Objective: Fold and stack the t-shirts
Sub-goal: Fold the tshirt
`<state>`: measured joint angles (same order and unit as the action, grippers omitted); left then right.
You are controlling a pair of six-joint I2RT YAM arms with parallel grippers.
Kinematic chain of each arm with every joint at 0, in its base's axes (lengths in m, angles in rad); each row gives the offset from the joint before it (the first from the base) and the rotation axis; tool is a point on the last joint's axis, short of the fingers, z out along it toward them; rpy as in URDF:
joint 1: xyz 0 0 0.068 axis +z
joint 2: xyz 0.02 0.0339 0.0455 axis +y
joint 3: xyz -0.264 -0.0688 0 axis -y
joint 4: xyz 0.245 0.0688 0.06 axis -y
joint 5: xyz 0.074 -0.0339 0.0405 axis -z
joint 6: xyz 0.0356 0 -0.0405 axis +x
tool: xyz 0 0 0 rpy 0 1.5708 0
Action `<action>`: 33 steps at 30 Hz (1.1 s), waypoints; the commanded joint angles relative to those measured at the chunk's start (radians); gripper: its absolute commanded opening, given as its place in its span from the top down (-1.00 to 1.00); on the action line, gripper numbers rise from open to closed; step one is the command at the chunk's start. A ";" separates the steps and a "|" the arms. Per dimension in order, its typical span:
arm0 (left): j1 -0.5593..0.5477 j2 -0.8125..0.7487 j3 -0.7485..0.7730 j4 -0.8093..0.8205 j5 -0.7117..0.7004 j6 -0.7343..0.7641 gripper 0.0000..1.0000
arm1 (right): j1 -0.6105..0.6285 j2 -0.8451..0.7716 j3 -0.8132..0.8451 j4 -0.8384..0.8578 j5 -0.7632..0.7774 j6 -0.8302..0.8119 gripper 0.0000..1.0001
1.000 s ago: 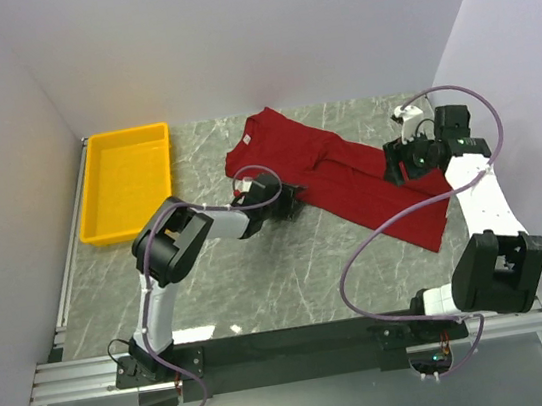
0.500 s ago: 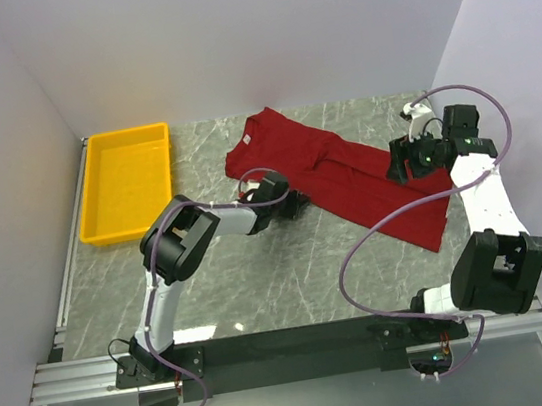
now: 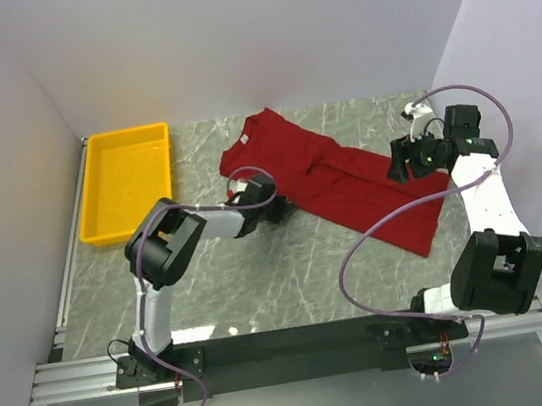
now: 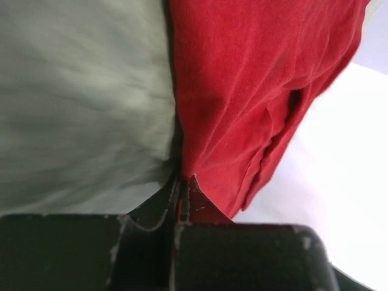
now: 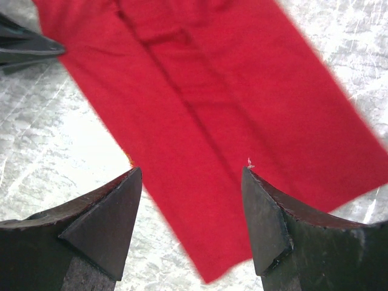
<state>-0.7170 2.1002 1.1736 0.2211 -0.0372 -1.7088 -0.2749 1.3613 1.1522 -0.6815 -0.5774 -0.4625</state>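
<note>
Bright even light, soft shadows; blurry tabletop (image 4: 79,91) in left wrist view.

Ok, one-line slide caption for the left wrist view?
Left gripper, jaws shut, pinching the edge of the dark red cloth t-shirt on the grey marbled table.

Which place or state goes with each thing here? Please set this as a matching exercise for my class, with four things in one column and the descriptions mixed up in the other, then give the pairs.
Things:
1. left gripper
2. right gripper
3. t-shirt
4. tray

Descriptions:
A. yellow, at the far left
B. open, over the red cloth
C. shut on the edge of the cloth
D. dark red, lying in a long strip across the middle

Pairs: 1-C, 2-B, 3-D, 4-A
</note>
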 commanded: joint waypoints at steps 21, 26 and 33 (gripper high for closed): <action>0.367 -0.111 -0.164 -0.463 0.115 0.814 0.95 | -0.009 -0.004 -0.032 -0.082 -0.067 -0.160 -0.46; 0.373 -0.143 -0.129 -0.477 0.200 0.939 0.49 | -0.009 0.009 -0.043 -0.112 -0.070 -0.206 -0.46; 0.367 -0.325 -0.215 -0.443 0.378 0.999 -0.17 | -0.007 0.016 -0.048 -0.130 -0.071 -0.249 -0.46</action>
<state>-0.3466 1.8275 1.0222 -0.0826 0.2855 -0.8093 -0.2787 1.3758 1.1046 -0.7879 -0.6300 -0.6670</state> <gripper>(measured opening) 0.566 0.731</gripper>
